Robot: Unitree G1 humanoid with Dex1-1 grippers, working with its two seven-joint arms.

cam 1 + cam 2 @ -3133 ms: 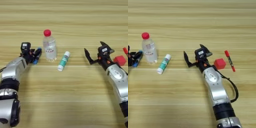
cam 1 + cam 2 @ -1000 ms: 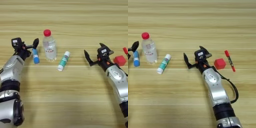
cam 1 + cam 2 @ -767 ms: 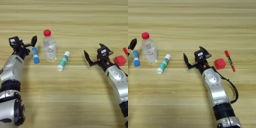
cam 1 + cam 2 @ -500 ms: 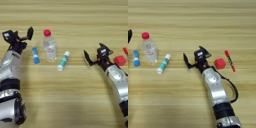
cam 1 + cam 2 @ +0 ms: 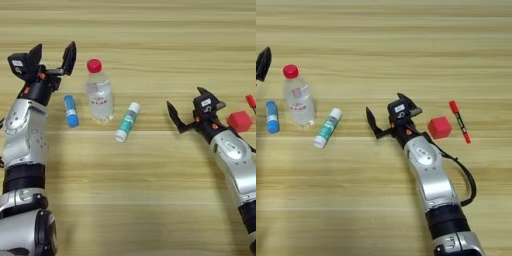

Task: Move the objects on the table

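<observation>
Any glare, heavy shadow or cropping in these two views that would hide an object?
Left eye view: even light, soft shadow beside the clear bottle; the marker is cut by the right edge. Right eye view: the whole marker shows, but the left gripper is cropped at the left edge.

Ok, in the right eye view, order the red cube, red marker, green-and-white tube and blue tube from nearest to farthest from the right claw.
From the right claw:
1. Small red cube, just to its right.
2. Green-and-white tube on its left and slim red-and-black marker beyond the cube: too close to call.
3. Blue tube, far left.
</observation>
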